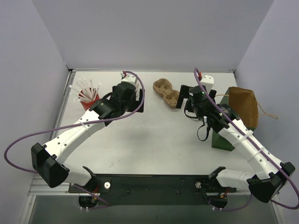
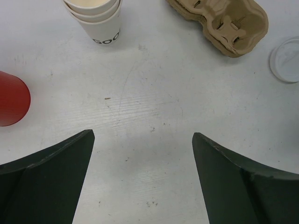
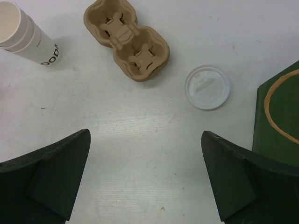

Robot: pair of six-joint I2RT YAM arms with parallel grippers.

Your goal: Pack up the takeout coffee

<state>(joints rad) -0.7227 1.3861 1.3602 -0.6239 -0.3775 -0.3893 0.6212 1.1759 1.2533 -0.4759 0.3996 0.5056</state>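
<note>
No takeout coffee, meaning a lidded cup, shows in any view. A loose white lid [image 3: 207,87] lies flat on the table between the brown pulp cup carrier [image 3: 126,39] and the green-and-brown paper bag [image 3: 278,116]; the lid [image 2: 287,59] also shows at the right edge of the left wrist view. A stack of lidless white cups [image 2: 96,18] stands left of the carrier. My left gripper [image 2: 142,140] hangs open over bare table below the cups. My right gripper [image 3: 145,140] hangs open below the carrier, left of the bag. Both hold nothing.
A red cup [image 1: 88,93] of white straws stands at the back left; the red cup [image 2: 11,98] sits left of my left fingers. The carrier [image 1: 167,92] lies between both grippers [image 1: 127,95] [image 1: 197,99]. The bag [image 1: 243,107] stands upright at the right edge.
</note>
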